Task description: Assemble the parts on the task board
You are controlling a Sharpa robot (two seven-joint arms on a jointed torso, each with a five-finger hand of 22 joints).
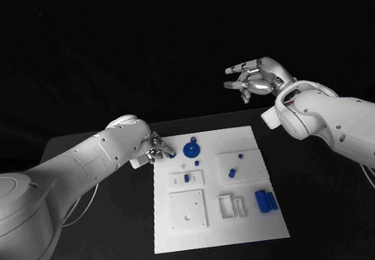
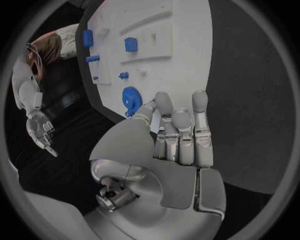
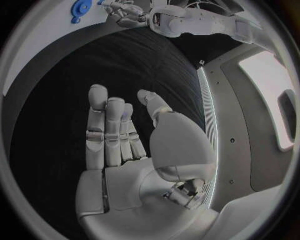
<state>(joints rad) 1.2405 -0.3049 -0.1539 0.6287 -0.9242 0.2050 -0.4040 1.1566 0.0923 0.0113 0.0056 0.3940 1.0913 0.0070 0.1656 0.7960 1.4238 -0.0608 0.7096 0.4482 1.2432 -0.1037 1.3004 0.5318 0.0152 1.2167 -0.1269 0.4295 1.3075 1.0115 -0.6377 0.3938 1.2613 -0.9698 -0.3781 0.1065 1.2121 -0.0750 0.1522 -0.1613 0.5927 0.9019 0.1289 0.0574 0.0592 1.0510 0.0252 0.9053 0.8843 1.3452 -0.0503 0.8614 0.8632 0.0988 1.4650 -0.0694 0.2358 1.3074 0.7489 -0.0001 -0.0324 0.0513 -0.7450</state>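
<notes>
Resting at the far left corner of the white task board (image 1: pixel 220 230), the left hand (image 1: pixel 158 150) has its fingers (image 2: pixel 181 130) lying side by side, fairly straight, with nothing between them. Its fingertips sit just beside a blue gear (image 1: pixel 191 149) that lies flat on the board near that far edge; whether the thumb (image 2: pixel 142 114) actually touches the gear's rim I cannot tell. The left wrist view puts the gear (image 2: pixel 131 99) right at the thumb tip.

The right hand (image 1: pixel 256 80) is raised well above and beyond the board's far right corner, apart from every part. Its fingers are loosely curved and spread, the palm bare, holding nothing; the right wrist view shows the hand (image 3: pixel 134 145) open, with its fingers (image 3: pixel 106 130) upright and together and its thumb set apart.

On the board, a small blue block (image 1: pixel 187 178) stands in a raised white holder left of middle. A blue peg (image 1: pixel 233 173) lies on a square white holder to its right, with a tiny blue piece (image 1: pixel 240 156) near that holder's far edge. Two longer blue bars (image 1: pixel 266 201) lie side by side near the board's right edge, closer to the robot, beside a pair of white slotted frames (image 1: pixel 231 205). A flat square white plate (image 1: pixel 188 211) sits at the near left
</notes>
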